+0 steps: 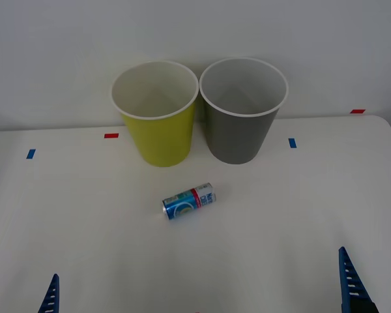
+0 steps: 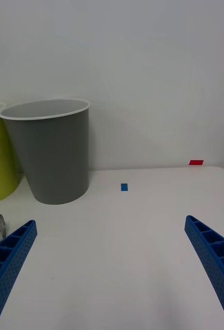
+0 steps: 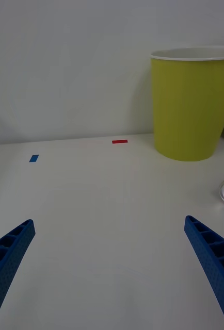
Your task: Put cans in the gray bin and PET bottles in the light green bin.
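At the near edge of the white tabletop (image 1: 85,228), the left claw (image 3: 109,268) hovers high at the near left, its two blue ribbed fingers (image 1: 50,295) spread wide apart with nothing between them. The right claw (image 2: 109,268) sits at the near right, its fingers (image 1: 349,277) likewise spread wide and holding nothing. Both claws are well apart from the task's things.

Farther in, near the middle of the tabletop, the can (image 1: 189,201) lies on its side, blue with a red band and a white label, its silver end turned toward the near left. It rests alone on the surface, touching neither bin and sitting nearer than both, roughly in line with the gap between them.

Beyond the can stand the two bins, upright and side by side, their white rims nearly touching. The light green bin (image 1: 159,134) is on the left and the gray bin (image 1: 238,134) on the right; the inside of each, as far as it shows, is bare.

Small tape marks lie on the tabletop around them: a blue mark (image 1: 30,154) at far left, a red mark (image 1: 111,135) just left of the light green bin, a blue mark (image 1: 292,143) right of the gray bin, and a red mark (image 1: 357,111) at the far right edge. A plain pale wall (image 1: 52,52) rises behind the bins.
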